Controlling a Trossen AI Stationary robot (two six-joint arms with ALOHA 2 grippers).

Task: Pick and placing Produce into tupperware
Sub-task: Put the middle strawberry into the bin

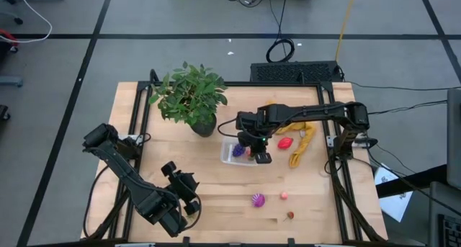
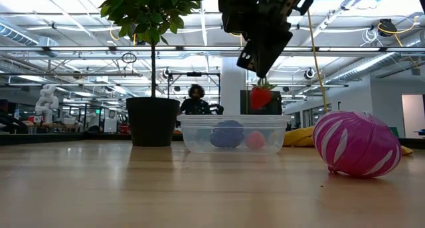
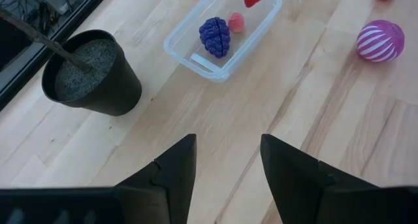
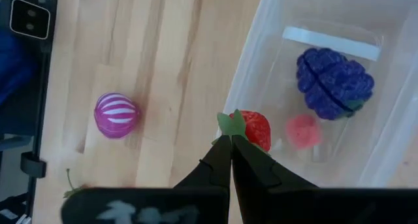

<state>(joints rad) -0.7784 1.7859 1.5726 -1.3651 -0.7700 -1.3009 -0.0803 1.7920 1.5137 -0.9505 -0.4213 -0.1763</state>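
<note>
Wooden table (image 1: 216, 196): potted plant (image 1: 191, 97) beside tupperware (image 1: 232, 152)

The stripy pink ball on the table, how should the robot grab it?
Come straight down on the stripy pink ball and pinch its round middle across the narrower width. It lies bare on the table with free space around it, probably easiest for the open left gripper nearby.

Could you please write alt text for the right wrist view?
The right claw, shut on a red strawberry, holds it above the clear tupperware, which contains a purple berry and a pink piece. A striped magenta ball lies on the table outside.
</note>
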